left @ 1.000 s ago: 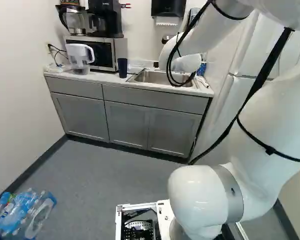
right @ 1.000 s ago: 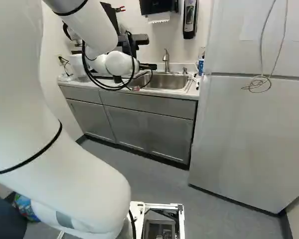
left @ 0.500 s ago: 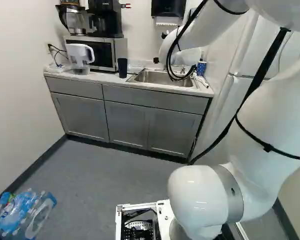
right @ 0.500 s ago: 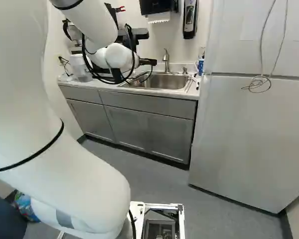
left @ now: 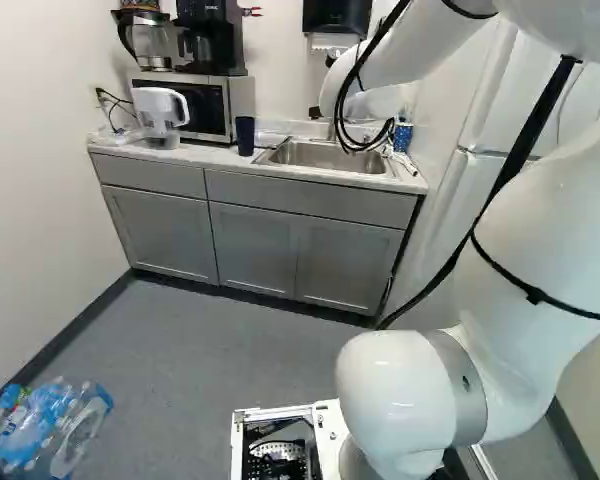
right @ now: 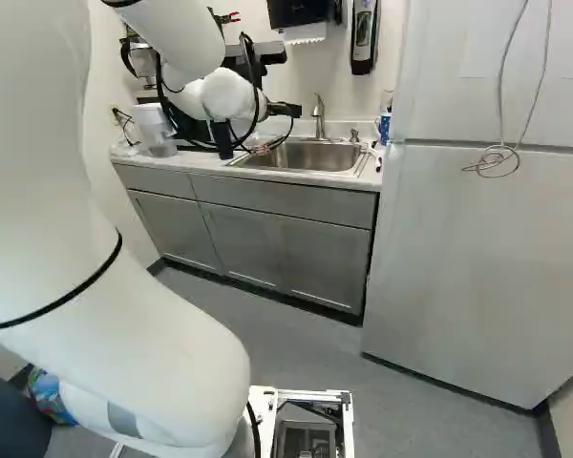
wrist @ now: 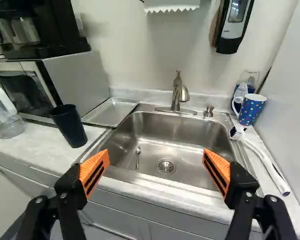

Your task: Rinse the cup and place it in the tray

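Bright, diffuse light — soft shadows.
Pale glints on the rectangular stainless-steel sink (wrist: 200, 161); the smooth white robot arm (left: 550, 230) nearly washed out — in places.

Room above the sink (wrist: 190, 132); faucet (wrist: 177, 95) behind, dark cup (wrist: 70, 127) beside.

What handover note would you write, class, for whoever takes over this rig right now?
Gripper: open, holding nothing, facing the sink.
Dark cup: upright on the counter beside the sink.
Tray: between microwave and sink, no cup in it.
Done: no cup placed; whether it was rinsed, I cannot tell.
Left: grip the cup, rinse it, set it in the tray.
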Tool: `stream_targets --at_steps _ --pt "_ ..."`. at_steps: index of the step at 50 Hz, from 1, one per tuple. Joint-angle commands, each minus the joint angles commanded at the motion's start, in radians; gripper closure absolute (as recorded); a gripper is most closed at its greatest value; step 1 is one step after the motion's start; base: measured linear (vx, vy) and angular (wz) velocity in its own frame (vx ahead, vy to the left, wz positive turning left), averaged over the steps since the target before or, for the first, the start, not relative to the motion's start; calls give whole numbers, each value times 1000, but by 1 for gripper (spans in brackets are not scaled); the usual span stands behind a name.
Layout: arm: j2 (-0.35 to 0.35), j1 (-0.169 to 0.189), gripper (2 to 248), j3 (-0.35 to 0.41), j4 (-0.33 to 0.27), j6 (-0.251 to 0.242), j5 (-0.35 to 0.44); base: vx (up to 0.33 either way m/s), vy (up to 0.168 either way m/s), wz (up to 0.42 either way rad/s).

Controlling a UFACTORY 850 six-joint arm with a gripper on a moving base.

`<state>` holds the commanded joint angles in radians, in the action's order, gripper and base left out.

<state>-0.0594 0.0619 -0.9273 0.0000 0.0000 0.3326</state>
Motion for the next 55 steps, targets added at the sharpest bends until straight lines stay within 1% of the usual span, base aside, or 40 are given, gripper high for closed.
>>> stream_targets --at_steps 34,55 --pt "-7 23 3 -65 0 0 -66 0 0 0" --pt "-10 36 3 -105 0 0 -85 0 0 0"
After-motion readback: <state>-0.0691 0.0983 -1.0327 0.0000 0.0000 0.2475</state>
